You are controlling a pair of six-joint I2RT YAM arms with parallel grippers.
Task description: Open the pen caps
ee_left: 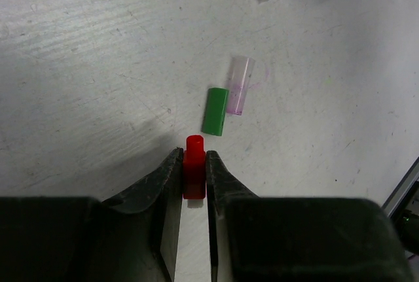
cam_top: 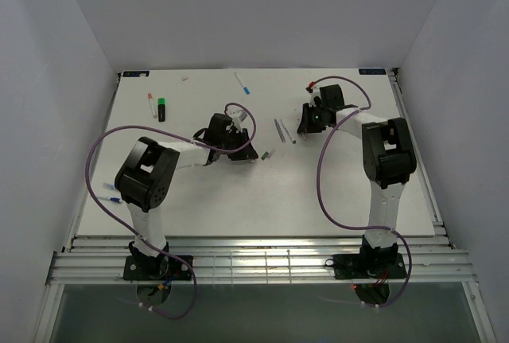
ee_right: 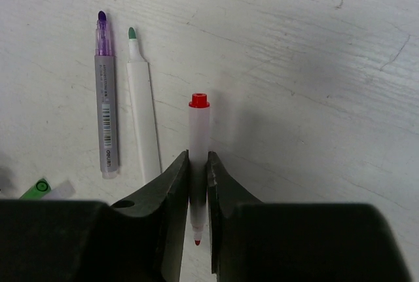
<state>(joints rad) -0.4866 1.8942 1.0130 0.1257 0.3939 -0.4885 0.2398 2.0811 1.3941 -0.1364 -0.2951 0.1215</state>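
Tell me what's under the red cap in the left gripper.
Only bare white table and a shadow show below the red cap, pinched by the left gripper. Its sides are covered, so contact with the table can't be told.

walls (cam_top: 262, 9): plain white — three sides | table (cam_top: 238, 200): white, scuffed | rail (cam_top: 262, 255): metal slats — near edge

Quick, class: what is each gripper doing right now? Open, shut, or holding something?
Left gripper: closed on a red cap.
Right gripper: closed on a red pen.
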